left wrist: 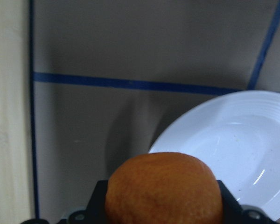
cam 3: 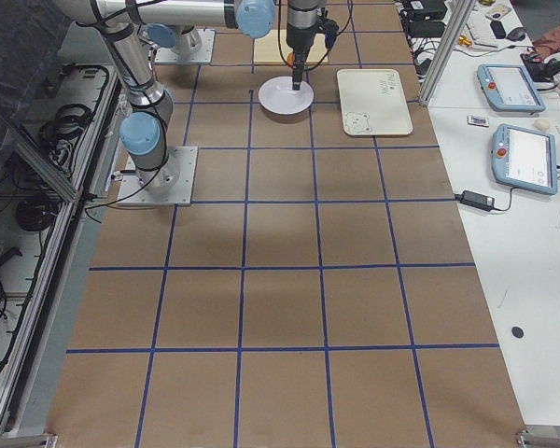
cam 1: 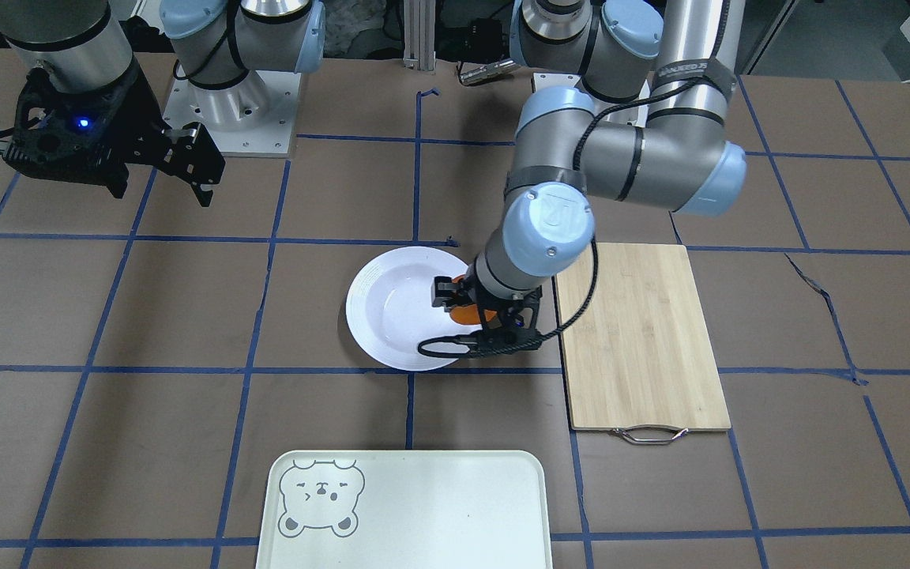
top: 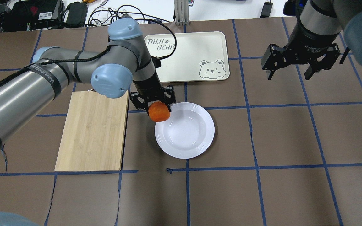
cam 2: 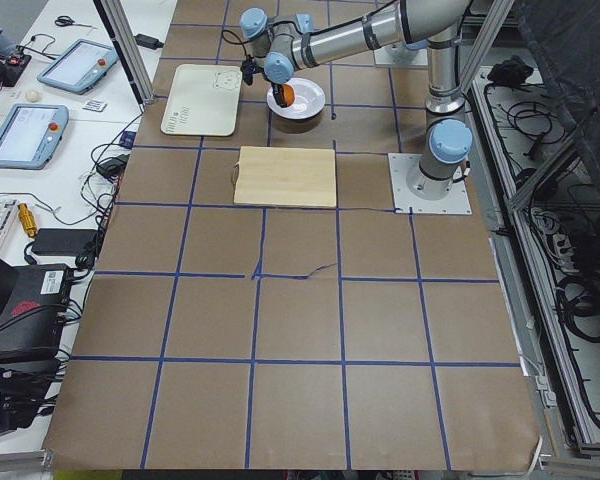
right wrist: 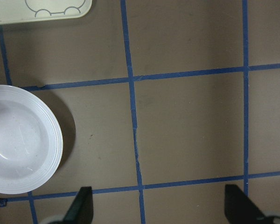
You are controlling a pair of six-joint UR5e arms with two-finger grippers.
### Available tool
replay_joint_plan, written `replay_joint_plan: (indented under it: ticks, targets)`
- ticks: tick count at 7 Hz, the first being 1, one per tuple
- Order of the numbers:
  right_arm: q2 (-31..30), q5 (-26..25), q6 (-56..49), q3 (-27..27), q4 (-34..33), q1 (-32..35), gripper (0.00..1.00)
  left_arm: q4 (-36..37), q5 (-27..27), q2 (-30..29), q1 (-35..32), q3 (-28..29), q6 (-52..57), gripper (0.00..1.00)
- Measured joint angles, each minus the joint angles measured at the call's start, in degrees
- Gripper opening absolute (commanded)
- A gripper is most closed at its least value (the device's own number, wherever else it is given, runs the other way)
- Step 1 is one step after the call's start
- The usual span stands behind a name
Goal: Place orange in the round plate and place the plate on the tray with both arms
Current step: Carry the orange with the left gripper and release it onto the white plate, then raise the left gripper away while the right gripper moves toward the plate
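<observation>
The orange point(top: 159, 112) is clamped in my left gripper point(top: 154, 106), which is shut on it and hovers over the left rim of the round white plate point(top: 189, 135). In the left wrist view the orange point(left wrist: 164, 189) fills the bottom centre, with the plate point(left wrist: 233, 149) above and to its right. From the front, the orange point(cam 1: 467, 314) hangs over the plate point(cam 1: 392, 308). The cream bear tray point(top: 187, 56) lies beyond the plate. My right gripper point(top: 289, 75) is open and holds nothing, raised well off to the plate's right.
A bamboo cutting board point(top: 94, 130) with a metal handle point(cam 1: 650, 435) lies beside the plate under my left arm. Blue tape lines grid the brown table. In the right wrist view the plate point(right wrist: 18, 140) and a corner of the tray point(right wrist: 42, 9) show.
</observation>
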Motion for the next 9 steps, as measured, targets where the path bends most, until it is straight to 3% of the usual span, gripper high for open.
replay_joint_plan:
  ticks: [2,3,4,7,9]
  targets:
    - [0.0,0.0,0.0,0.0,-0.3,0.0,1.0,7.2,0.1,-1.0,-4.6,-4.5,-0.5,0.26]
    - [0.0,0.0,0.0,0.0,-0.4,-0.1,1.0,12.1,0.1,-1.6,-5.3,-7.2,-0.6,0.43]
    - [0.0,0.0,0.0,0.0,-0.4,0.0,1.0,15.4,0.1,-2.3,-5.6,-8.6,-0.7,0.99]
    - [0.2,0.3,-0.2,0.0,0.0,-0.2,1.0,17.2,0.3,-2.5,-5.6,-8.1,-2.5,1.0]
    - [1.1,0.8,-0.5,0.0,-0.4,-0.5,1.0,11.2,2.0,-0.3,-3.0,-1.4,-3.0,1.0]
